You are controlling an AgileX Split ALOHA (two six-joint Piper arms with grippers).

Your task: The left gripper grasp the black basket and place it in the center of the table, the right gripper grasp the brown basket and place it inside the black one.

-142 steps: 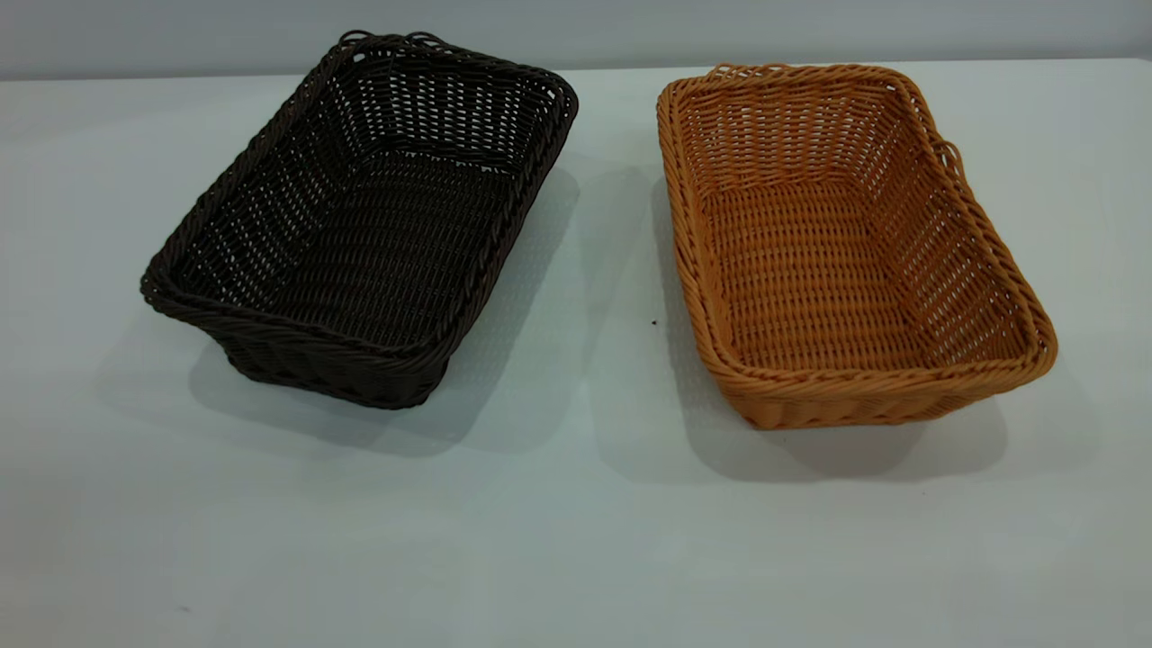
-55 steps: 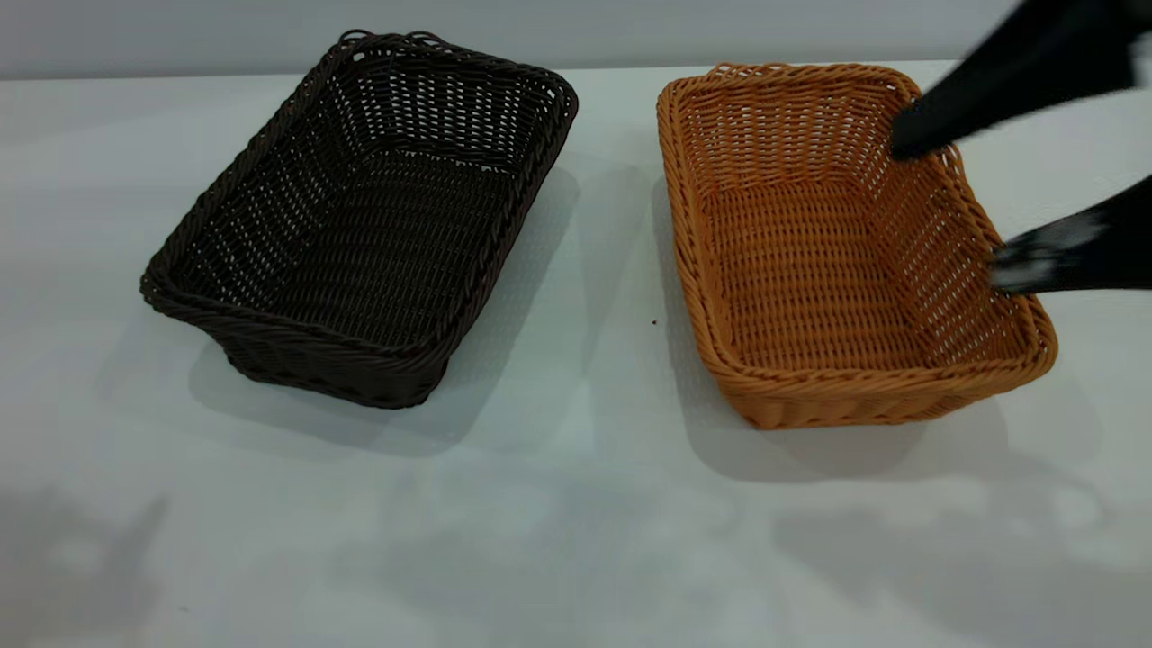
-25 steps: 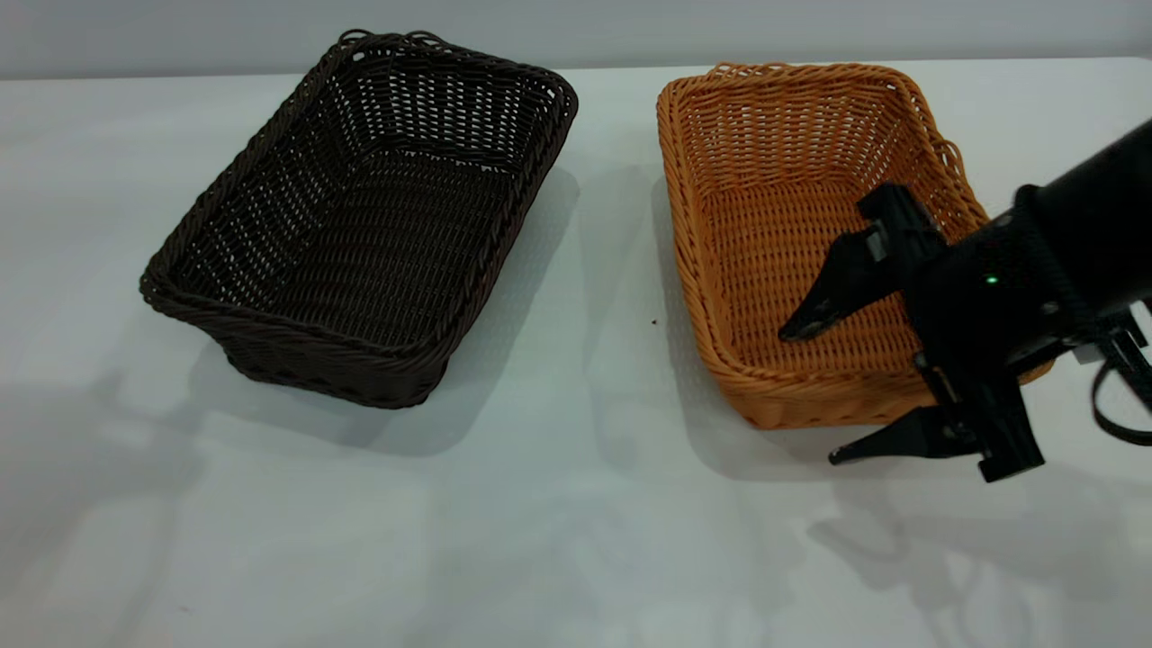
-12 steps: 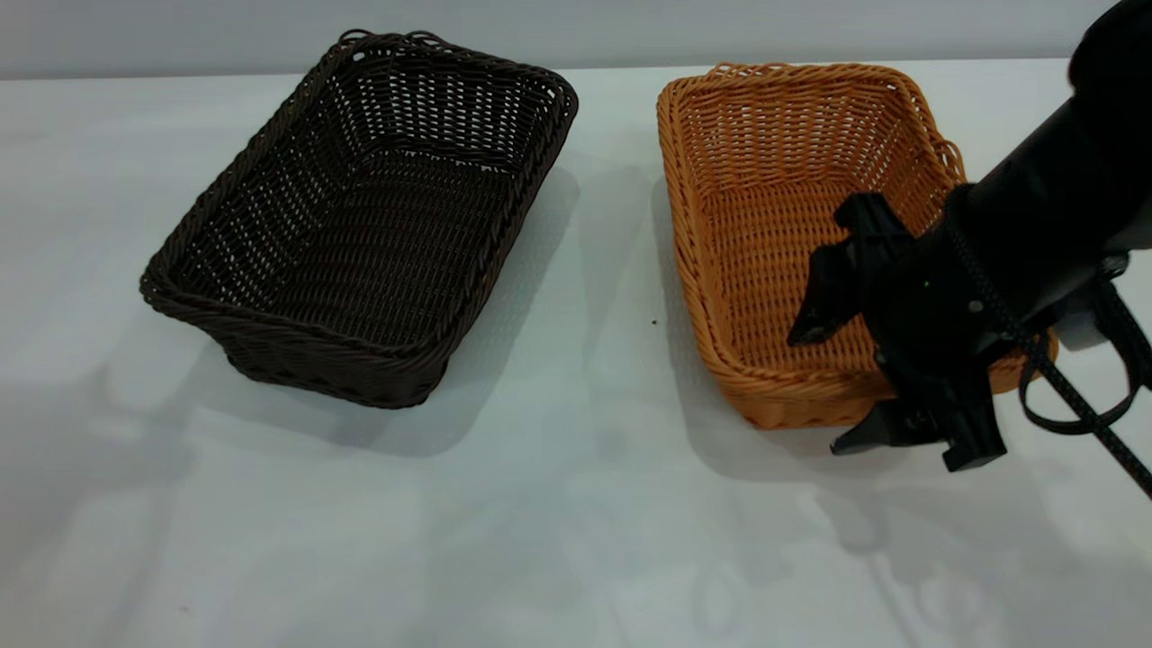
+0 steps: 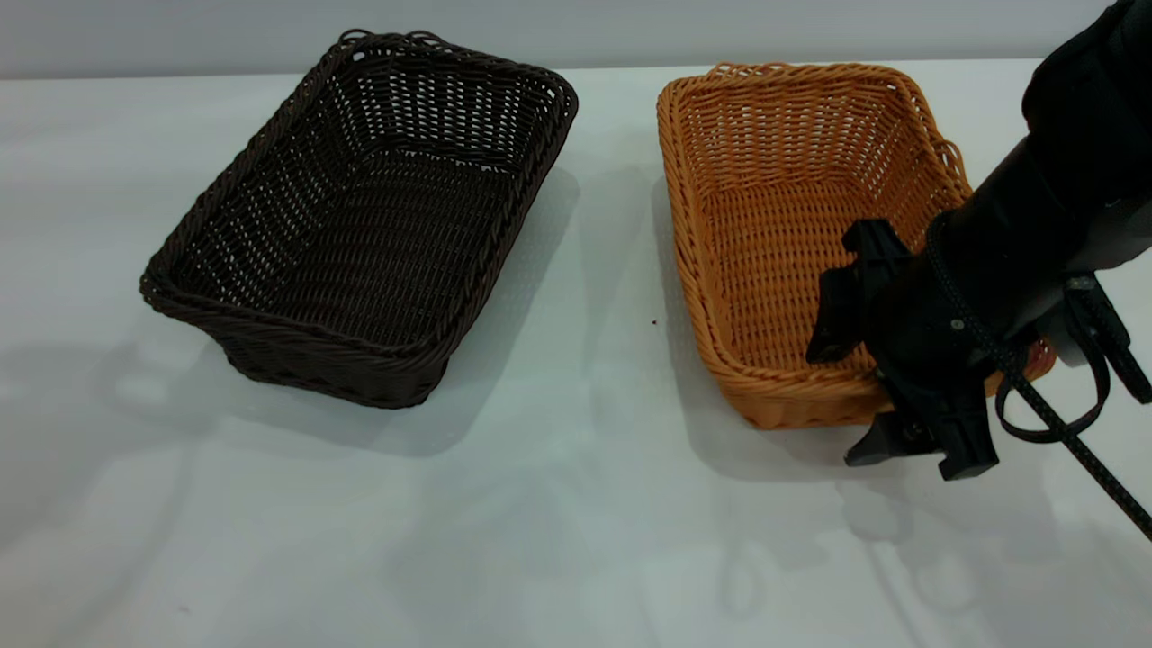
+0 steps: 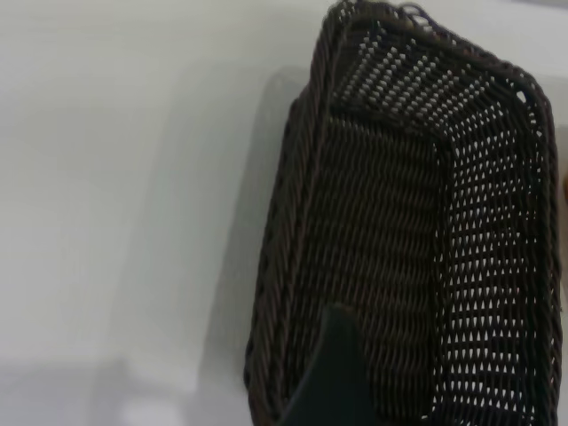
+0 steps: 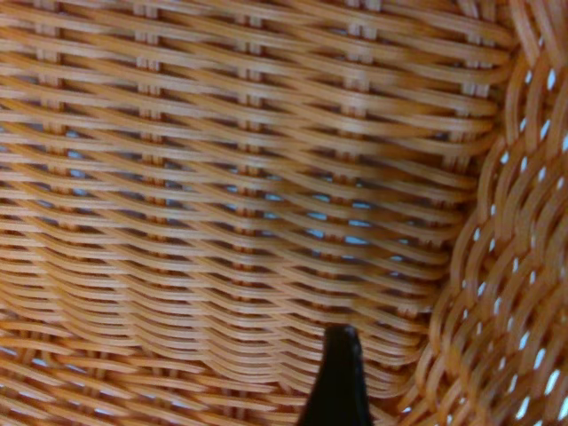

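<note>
In the exterior view the right tool [image 5: 841, 400] stands open astride the near rim of the brown basket [image 5: 792, 234], one finger inside and one outside, lower and closer to the wall than half a second ago, while its wrist view shows only a dark fingertip [image 7: 335, 377] against the orange weave. The black basket [image 5: 360, 216] sits unmoved on the left of the table [image 5: 558, 522], beside the brown one and apart from it. Only the left wrist view shows the left tool [image 6: 333, 377], a single dark finger over that basket's near end; I cannot tell whether it is open.
</note>
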